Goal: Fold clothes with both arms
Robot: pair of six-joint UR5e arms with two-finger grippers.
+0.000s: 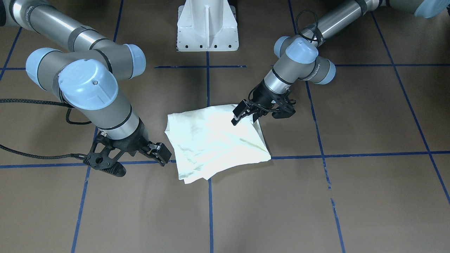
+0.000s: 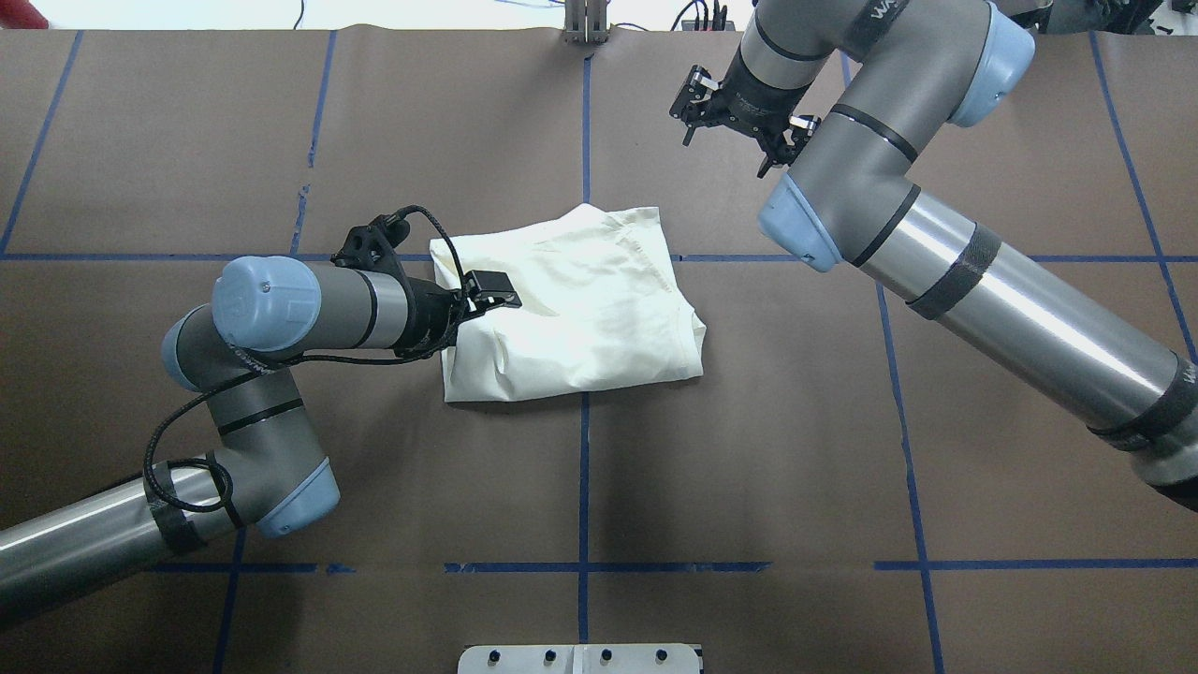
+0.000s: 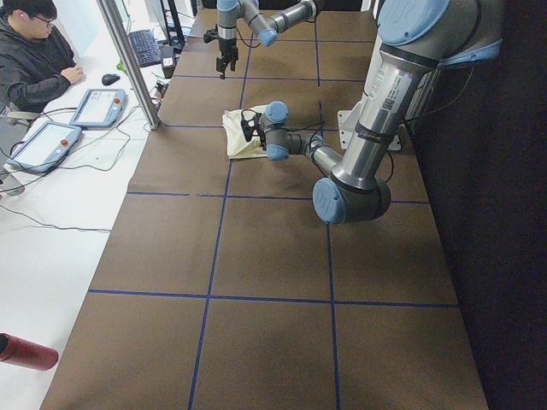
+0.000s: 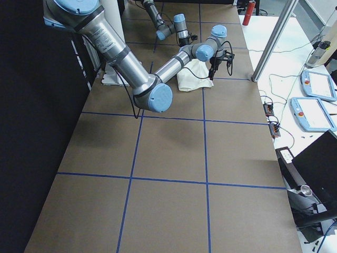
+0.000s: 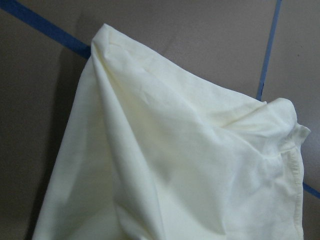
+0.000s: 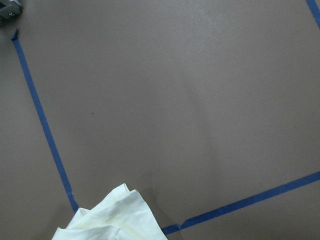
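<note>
Table [image 2: 281, 468] bears folded T-shirt [image 2: 580, 309]; exterior left alone shows person [image 3: 34, 51].

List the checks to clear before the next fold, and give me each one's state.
1. Jaws of the left gripper open: ok.
2. That gripper placed over an edge of the shirt: ok.
3. Its fingers in contact with the cloth: cannot tell.
4. Jaws of the right gripper open and off the shirt: ok.
5. Shirt flat with edges aligned: not ok, it is rumpled and askew.
</note>
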